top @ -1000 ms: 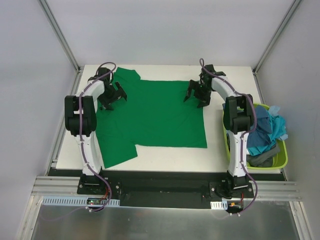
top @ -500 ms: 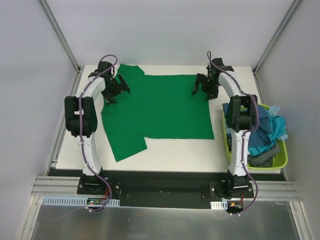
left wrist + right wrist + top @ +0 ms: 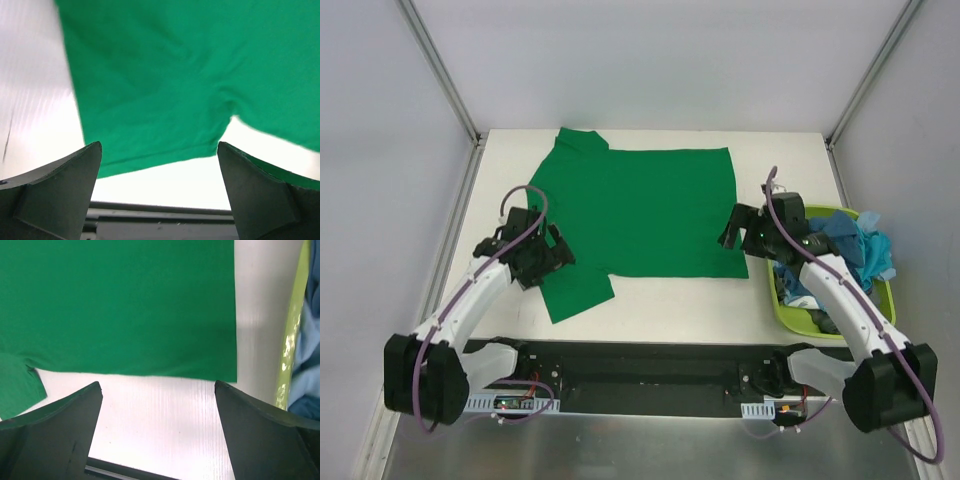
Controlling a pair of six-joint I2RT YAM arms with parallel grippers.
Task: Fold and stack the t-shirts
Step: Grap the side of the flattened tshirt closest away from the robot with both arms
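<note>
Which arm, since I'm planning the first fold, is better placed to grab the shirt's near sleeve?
Left. The left gripper, open, hovers beside the near sleeve; the right gripper is near the opposite hem corner.

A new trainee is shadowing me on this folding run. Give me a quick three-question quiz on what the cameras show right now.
1. True or false: the green t-shirt is already folded.
2. Where are the blue t-shirts? A, spread on the table. B, piled in the lime-green basket. C, held by an arm.
3. Are the two arms' jaws open or shut, and do they hold anything?

Key
1. False: it lies spread flat on the table.
2. B.
3. Open on both arms, holding nothing.
</note>
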